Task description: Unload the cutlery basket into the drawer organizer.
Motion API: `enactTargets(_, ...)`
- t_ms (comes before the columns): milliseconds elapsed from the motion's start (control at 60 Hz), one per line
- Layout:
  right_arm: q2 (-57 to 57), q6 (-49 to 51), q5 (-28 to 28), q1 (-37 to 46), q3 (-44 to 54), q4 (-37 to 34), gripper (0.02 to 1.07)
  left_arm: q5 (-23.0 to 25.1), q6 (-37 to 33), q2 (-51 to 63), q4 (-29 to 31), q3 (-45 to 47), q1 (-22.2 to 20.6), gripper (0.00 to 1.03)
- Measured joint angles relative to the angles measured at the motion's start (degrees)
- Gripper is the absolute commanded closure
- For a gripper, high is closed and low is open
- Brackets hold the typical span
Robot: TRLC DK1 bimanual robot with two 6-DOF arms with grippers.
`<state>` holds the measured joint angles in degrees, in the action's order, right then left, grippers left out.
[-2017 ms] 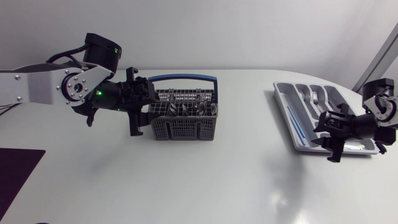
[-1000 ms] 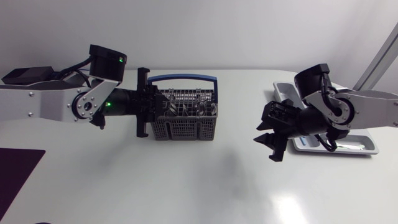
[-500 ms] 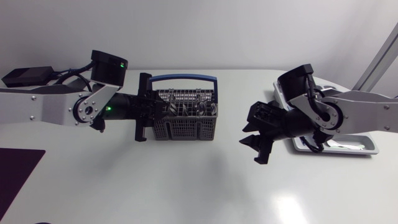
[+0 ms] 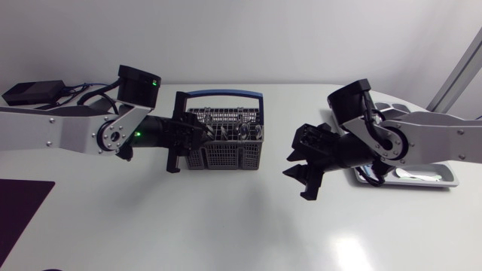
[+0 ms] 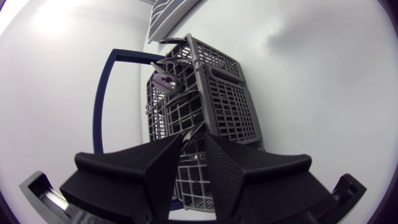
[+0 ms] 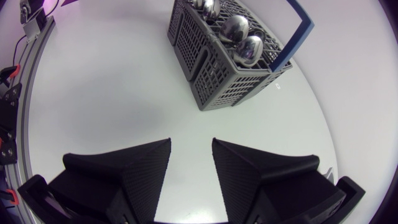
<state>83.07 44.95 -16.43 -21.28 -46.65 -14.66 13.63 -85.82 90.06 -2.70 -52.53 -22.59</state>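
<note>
Right arm's swung away from the drawer organizer (image 4: 446,179) at the table's far right, over toward the cutlery basket (image 4: 226,148) sitting mid-table. The right gripper (image 4: 300,172) is partly open with nothing in it, so I'd guess it's back for another piece. Left gripper (image 4: 190,135) has nosed into the basket's end, and I can't tell if it's pinching anything. The organizer is mostly hidden behind the arm.

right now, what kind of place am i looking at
Probably a robotics lab bench staged for a kitchen chore: a left arm and right arm over a plain white table, with a cutlery basket and a drawer organizer.
</note>
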Motion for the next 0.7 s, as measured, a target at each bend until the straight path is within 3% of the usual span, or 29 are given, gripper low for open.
enactTargets(700, 0.26, 0.00, 0.00, -0.42, 0.00, 0.81, 0.56, 0.63, -3.21, 2.99, -1.68, -1.07, 0.00, 0.74)
